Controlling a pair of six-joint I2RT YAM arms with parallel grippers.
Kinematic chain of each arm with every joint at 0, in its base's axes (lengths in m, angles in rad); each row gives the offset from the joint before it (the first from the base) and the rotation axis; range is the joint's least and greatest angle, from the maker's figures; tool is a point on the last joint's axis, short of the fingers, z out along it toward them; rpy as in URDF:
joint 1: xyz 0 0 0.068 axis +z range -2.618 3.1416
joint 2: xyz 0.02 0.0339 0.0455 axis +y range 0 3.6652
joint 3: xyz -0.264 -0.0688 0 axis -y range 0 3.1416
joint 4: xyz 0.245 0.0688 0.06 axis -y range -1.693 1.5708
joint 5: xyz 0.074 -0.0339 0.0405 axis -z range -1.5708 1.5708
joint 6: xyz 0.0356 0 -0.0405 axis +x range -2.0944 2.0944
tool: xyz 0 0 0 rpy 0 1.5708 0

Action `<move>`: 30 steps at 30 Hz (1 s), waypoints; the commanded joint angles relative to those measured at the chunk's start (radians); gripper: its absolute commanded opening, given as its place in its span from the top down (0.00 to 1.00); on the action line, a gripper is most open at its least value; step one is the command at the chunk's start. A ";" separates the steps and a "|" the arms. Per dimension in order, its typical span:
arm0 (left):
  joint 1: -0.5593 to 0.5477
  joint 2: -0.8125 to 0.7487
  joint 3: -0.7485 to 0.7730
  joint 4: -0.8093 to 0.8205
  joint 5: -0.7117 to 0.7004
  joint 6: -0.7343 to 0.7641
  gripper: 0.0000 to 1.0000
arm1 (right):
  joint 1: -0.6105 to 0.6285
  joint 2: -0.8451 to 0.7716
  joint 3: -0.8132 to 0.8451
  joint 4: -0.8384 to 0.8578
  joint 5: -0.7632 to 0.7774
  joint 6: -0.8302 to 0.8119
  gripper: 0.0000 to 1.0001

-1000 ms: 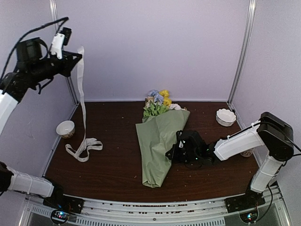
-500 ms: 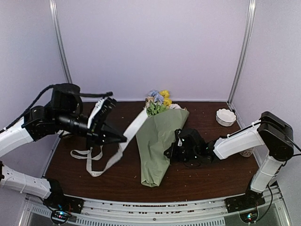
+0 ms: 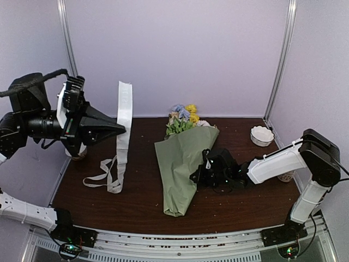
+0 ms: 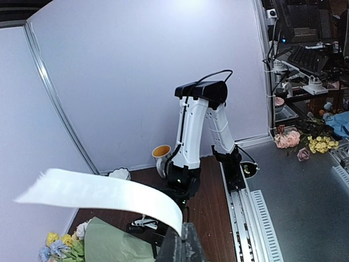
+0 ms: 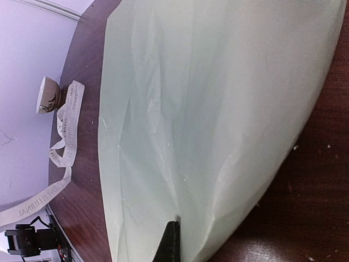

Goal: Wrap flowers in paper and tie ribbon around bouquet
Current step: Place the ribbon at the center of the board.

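Note:
The bouquet lies in mid-table, a sage green paper [image 3: 182,164] cone with its narrow end toward me. The flowers [image 3: 182,117] show at its far end, yellow, blue and white over green leaves. My right gripper [image 3: 199,176] lies low at the cone's right edge, shut on a fold of the paper [image 5: 218,109], with a crease running from its fingertips [image 5: 173,232]. My left gripper [image 3: 117,128] is raised at the left, shut on the cream ribbon [image 3: 124,106]. The ribbon's short end stands above the jaws and the rest drops to loops on the table [image 3: 103,174]. In the left wrist view the ribbon [image 4: 103,194] arcs left from the gripper [image 4: 182,240].
A white scalloped bowl [image 3: 262,135] sits at the back right. Another bowl [image 5: 48,94] stands by the left wall, near the ribbon's loops [image 5: 62,136]. A cup with an orange inside [image 4: 162,153] stands beside the right arm's base. Metal frame posts run up the back corners.
My left arm swung the ribbon from the left toward the middle and is still high. The ribbon now hangs straight. The right gripper stayed on the paper.

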 commanded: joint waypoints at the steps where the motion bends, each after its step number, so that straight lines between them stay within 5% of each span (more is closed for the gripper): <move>1: 0.001 0.059 -0.098 0.067 0.105 -0.052 1.00 | -0.007 -0.006 0.021 0.006 0.008 -0.021 1.00; 9: -0.037 0.135 -0.185 0.047 0.175 -0.010 1.00 | -0.007 -0.006 0.032 -0.017 0.018 -0.026 1.00; 15: -0.198 0.293 -0.244 0.094 0.095 0.069 1.00 | -0.009 0.007 0.056 -0.037 0.007 -0.022 1.00; 22: -0.314 0.660 -0.074 0.053 -0.015 0.219 1.00 | -0.009 -0.001 0.080 -0.068 -0.026 -0.017 1.00; 30: -0.321 0.864 0.022 0.080 -0.192 0.344 1.00 | -0.013 -0.035 0.089 -0.115 -0.045 -0.042 1.00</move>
